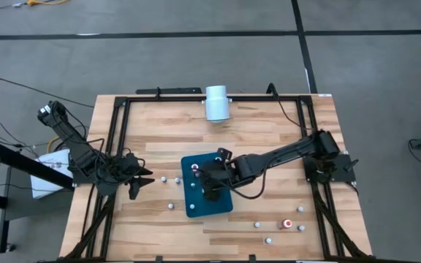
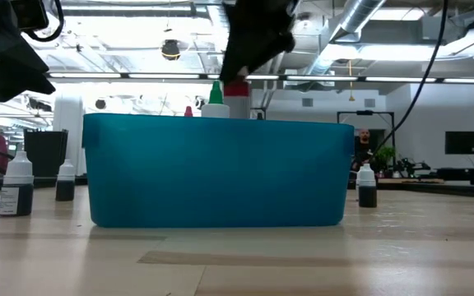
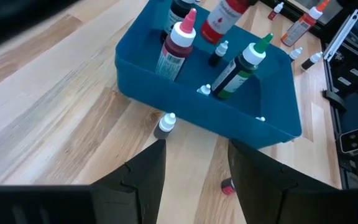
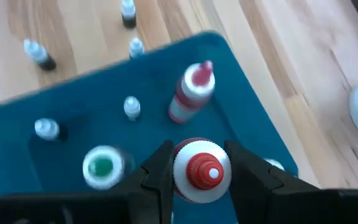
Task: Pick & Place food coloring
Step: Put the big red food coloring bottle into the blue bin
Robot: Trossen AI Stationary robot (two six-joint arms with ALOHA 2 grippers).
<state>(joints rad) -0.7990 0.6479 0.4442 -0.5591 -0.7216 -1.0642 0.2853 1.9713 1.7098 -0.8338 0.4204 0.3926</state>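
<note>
The teal tray [image 1: 225,201] sits mid-table and holds several food coloring bottles: a red-topped one [image 4: 191,93], a green-topped one [image 4: 101,167] and small whitish ones [image 4: 131,107]. My right gripper [image 4: 201,174] hangs over the tray, shut on a red-capped bottle [image 4: 202,169], which also shows as the red bottle [image 2: 237,89] in the low view. Left of the tray, my left gripper [image 3: 194,180] stands open with nothing between its fingers. A small dark bottle [image 3: 165,124] stands on the table against the tray's wall, just ahead of it. My right gripper pinches the red-capped bottle by its white shoulder [image 4: 180,177], just under the cap, one finger on each side. The fingers slant down from above. The bottle stands nearly upright with its cap up. Its lower end is inside the tray; the tray wall hides whether it touches the floor.
A white cylinder [image 1: 216,102] lies at the table's far edge. Loose small bottles stand left of the tray [image 1: 164,179] and near the front right [image 1: 287,224]. Black frame rails [image 1: 119,131] run along the table's sides.
</note>
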